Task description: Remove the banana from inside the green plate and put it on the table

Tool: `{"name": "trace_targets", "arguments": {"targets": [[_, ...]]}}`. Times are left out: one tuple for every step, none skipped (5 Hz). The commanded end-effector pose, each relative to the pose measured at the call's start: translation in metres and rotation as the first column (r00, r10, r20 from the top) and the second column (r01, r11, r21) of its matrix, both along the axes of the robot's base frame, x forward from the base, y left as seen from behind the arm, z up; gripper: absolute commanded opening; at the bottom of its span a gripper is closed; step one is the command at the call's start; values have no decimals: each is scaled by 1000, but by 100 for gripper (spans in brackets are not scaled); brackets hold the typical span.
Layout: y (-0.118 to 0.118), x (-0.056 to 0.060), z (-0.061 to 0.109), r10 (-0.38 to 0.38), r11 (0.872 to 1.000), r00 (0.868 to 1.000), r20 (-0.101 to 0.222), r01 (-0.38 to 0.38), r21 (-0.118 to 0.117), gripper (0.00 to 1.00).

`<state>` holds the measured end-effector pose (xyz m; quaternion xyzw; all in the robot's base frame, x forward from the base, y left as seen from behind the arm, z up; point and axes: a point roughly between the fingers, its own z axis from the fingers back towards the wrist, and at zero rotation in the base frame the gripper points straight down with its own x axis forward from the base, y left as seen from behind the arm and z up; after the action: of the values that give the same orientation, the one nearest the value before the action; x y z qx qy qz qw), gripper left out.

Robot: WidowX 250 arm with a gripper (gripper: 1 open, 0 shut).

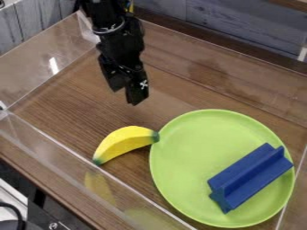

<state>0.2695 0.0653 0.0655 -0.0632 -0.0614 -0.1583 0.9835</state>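
The yellow banana (125,143) lies on the brown wood table (204,81), just left of the green plate (204,153), its end touching or nearly touching the rim. My black gripper (126,91) hangs above the table, up and behind the banana, apart from it. Its fingers point down and hold nothing; the jaws look open. A blue ridged block (250,176) rests inside the plate on its right half.
Clear acrylic walls (48,63) stand along the table's left and front edges, close to the banana. A grey surface lies beyond the far edge at the top right.
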Motion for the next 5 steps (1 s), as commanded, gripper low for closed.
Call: {"name": "trace_targets", "arguments": {"targets": [[0,13,27,-29,999,997,65,28,17,100],[-2,18,36,-46,999,997,68,44,17,100],[3,9,29,-12,1000,998,56,11,11,100],[9,1,22,21,1000,999,46,-21,5,100],[6,7,23,46,999,998,46,-46,11,100]]}}
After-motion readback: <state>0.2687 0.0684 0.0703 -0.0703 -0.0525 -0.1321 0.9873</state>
